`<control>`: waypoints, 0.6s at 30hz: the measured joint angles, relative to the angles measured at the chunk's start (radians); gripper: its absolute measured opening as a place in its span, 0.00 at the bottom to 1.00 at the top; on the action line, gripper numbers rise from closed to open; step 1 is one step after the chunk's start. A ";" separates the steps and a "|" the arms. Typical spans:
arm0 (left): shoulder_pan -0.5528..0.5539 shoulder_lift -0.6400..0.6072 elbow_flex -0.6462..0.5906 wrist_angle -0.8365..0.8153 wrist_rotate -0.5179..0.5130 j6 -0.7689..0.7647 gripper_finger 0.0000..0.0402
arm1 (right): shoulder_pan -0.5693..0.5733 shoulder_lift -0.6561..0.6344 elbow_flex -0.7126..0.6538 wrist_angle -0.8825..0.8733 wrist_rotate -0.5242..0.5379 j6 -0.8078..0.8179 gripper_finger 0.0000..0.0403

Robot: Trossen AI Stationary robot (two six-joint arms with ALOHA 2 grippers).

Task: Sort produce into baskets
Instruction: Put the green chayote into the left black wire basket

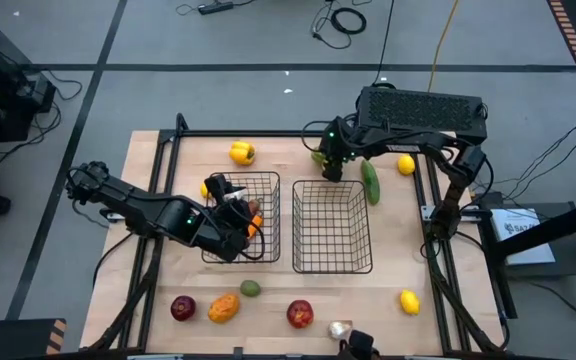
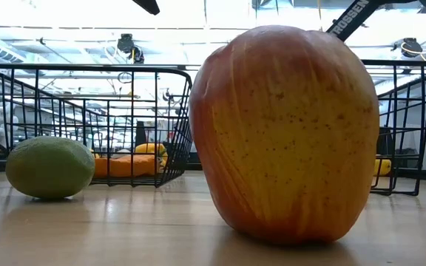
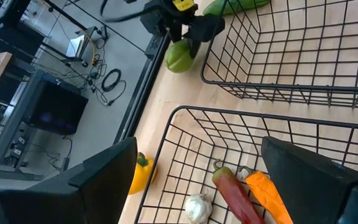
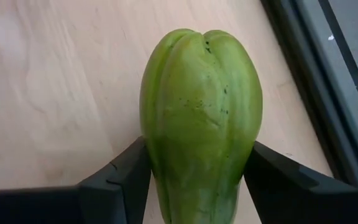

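On the wooden table [image 1: 388,260], the left gripper [image 1: 236,222] hovered over the left basket [image 1: 268,180], its two dark fingers [image 3: 104,177] spread wide apart with nothing between them. Below it in that basket lay a white garlic bulb [image 3: 197,208], a red pepper [image 3: 238,193] and an orange pepper [image 3: 267,194], the two peppers touching side by side. A yellow pepper [image 1: 241,152] sat on the table just outside the left basket, at about 11 o'clock from it.

Along the near edge of the table, from the left, lay a dark red apple [image 1: 182,307], an orange-yellow fruit [image 1: 224,307], a small green lime-like fruit [image 1: 252,289], a red-and-yellow apple [image 1: 300,313] and a second garlic bulb [image 1: 339,328]. In the low view that apple [image 2: 283,133] stood closest to the camera, with the green fruit [image 2: 50,167] farther back.

The right basket [image 1: 333,262] stood just beside the left one. At about 12 o'clock from it, the right gripper [image 1: 332,166] was clamped on a green pepper [image 4: 201,112], a finger on either side of it, low over the bare wood. A cucumber [image 1: 370,182] lay just beside the right basket's far right corner, at about 1 o'clock. One lemon [image 1: 406,165] rested farther off at 2 o'clock, and another lemon [image 1: 409,300] lay near the table's front, at 4 o'clock from the right basket.
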 joint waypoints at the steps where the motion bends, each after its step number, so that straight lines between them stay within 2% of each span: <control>1: 0.003 0.000 0.000 0.000 0.000 0.000 0.87 | 0.000 -0.013 0.000 -0.008 0.000 0.000 0.53; 7: 0.023 0.000 0.000 -0.001 0.000 0.000 0.87 | 0.001 -0.140 0.000 -0.029 -0.009 0.043 0.53; 12: 0.031 0.000 0.000 -0.007 0.000 0.000 0.87 | 0.019 -0.280 0.000 -0.036 -0.081 0.143 0.53; 15: 0.031 0.000 0.000 -0.012 0.000 0.001 0.87 | 0.057 -0.353 0.000 -0.036 -0.089 0.218 0.54; 18: 0.031 0.000 0.000 -0.013 0.000 0.001 0.87 | 0.123 -0.409 0.000 -0.017 -0.142 0.296 0.54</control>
